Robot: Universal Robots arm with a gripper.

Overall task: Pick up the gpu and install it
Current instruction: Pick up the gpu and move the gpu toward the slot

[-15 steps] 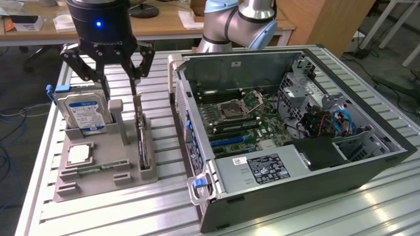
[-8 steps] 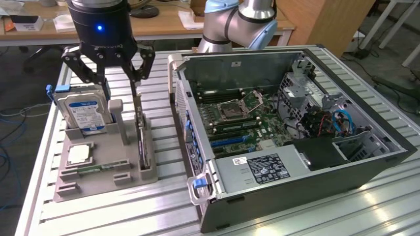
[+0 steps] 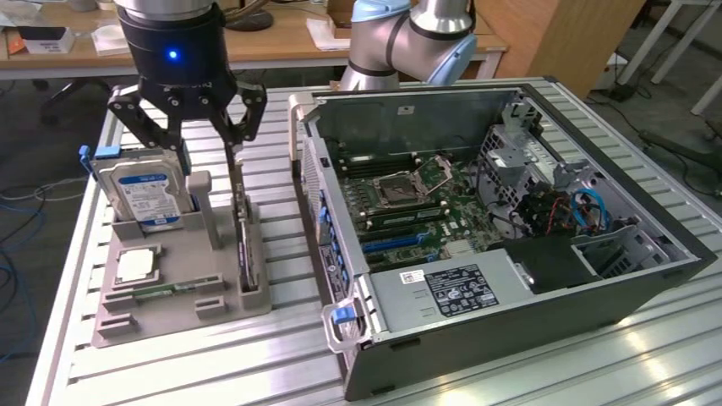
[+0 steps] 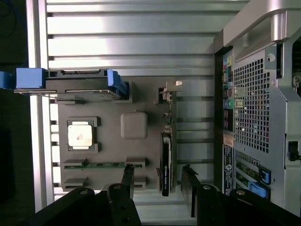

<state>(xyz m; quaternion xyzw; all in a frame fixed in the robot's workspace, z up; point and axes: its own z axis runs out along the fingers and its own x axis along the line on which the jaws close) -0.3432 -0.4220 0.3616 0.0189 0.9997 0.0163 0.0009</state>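
I've got free room either side of the gpu [image 3: 242, 245]; upright hard drive [image 3: 141, 190] crowds exterior view's left, computer case [image 3: 530, 334] exterior view's right.

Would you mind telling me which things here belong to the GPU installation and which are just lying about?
Belong: gpu, standing on edge in the grey holder; open gripper above it; open computer case.
Lying about: hard drive, square chip, memory stick.

Claw [image 4: 158, 175] spread wide, fingers [image 4: 127, 178] either side of gpu [image 4: 165, 157], upright on edge in gray holder [image 4: 149, 109].
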